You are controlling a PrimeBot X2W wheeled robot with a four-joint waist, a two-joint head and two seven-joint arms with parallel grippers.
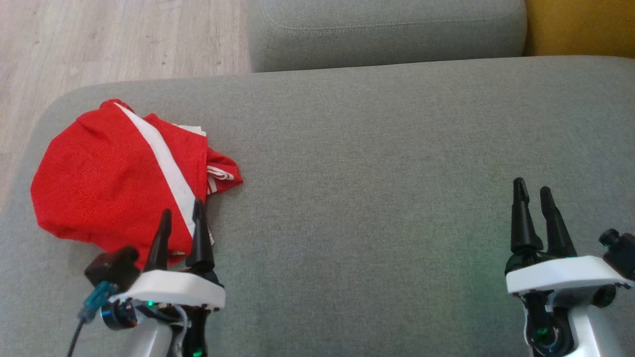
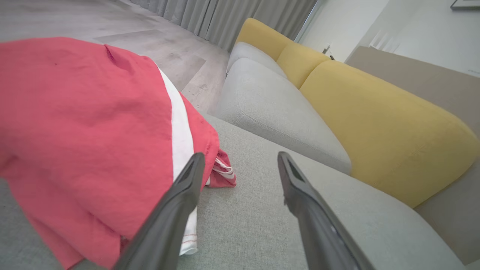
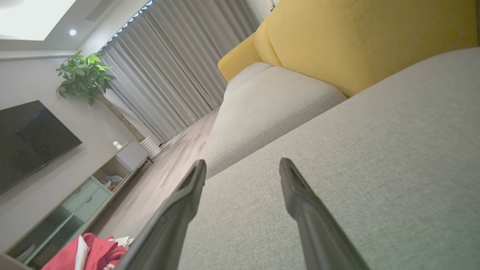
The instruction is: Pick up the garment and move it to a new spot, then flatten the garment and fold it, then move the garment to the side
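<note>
- A big grey seat cushion (image 1: 377, 148) takes up most of the head view, and both arms are over it.
- A second grey cushion (image 1: 387, 34) lies just beyond it, with a seam gap between the two.
- A yellow backrest (image 1: 580, 27) stands to the right of the second cushion, beyond the far edge of the big one.
- A pale wood floor (image 1: 99, 44) shows past the left end of the sofa.
- In the right wrist view, long grey curtains (image 3: 176, 71) hang at the far end of the room.
- A dark television (image 3: 30, 138) is on the wall, above a low cabinet (image 3: 86, 195) with pale green drawers and open shelves.
- A leafy green plant (image 3: 84, 73) stands between the television and the curtains.
- The garment (image 1: 109, 173) is red with a broad white stripe. It lies in a loose, crumpled heap at the left end of the big seat cushion, close to the rounded corner. A small bunched bit with thin white stripes pokes out on its right side.
- The left gripper (image 1: 182, 208) is at the near edge of the garment with its two dark fingers spread apart and nothing between them. In the left wrist view one finger crosses the white-striped edge of the cloth and the other is over bare cushion. I cannot tell whether it touches the fabric.
- The right gripper (image 1: 532, 185) is over bare cushion at the right side, well apart from the garment. Its fingers are also spread, with nothing held.
</note>
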